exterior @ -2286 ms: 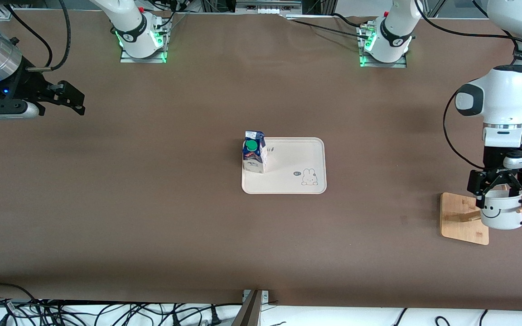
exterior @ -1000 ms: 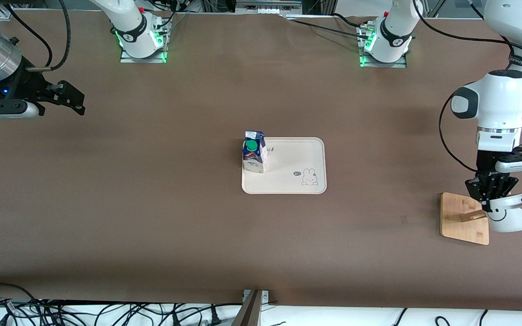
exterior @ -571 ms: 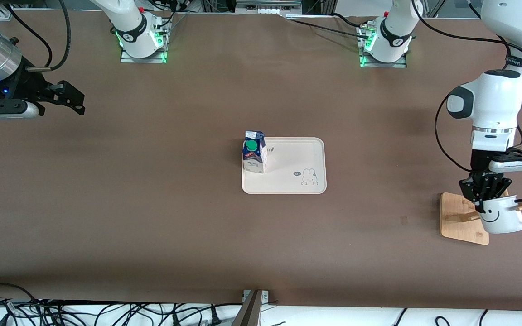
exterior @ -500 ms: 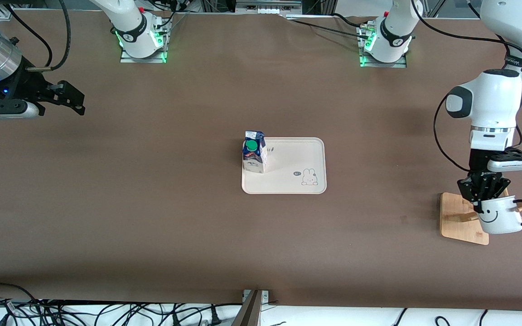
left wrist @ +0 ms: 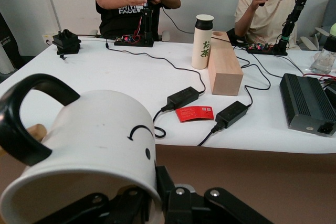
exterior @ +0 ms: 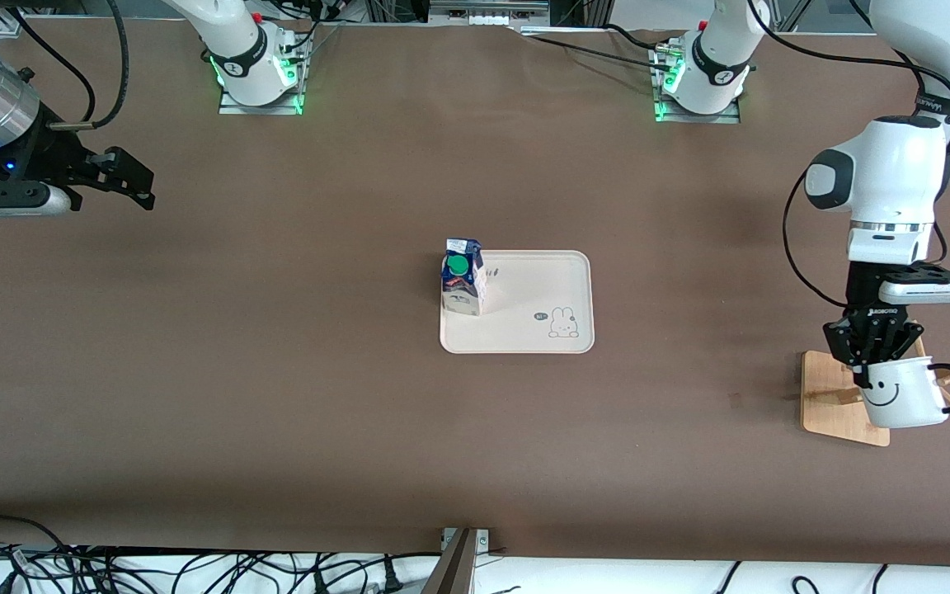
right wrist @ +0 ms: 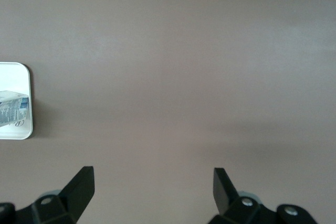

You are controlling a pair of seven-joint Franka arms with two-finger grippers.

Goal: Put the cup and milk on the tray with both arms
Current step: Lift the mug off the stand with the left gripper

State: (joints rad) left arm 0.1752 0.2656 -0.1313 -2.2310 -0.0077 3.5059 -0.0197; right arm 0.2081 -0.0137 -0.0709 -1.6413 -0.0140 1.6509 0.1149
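Over wooden rack (exterior: 842, 396), left hand (exterior: 868, 365) pinches cup (exterior: 900, 393) rim.

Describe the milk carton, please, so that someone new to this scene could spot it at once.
Find the cream tray with the bunny drawing at the middle of the brown table. The milk carton stands upright on the tray's edge toward the right arm's end. It is the only dark blue thing there, with a round green cap.

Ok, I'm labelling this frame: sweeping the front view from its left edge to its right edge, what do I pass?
right gripper, open over bare table → milk, standing on the tray's end → bare part of the tray → wooden rack base → left gripper shut on the cup's rim → cup
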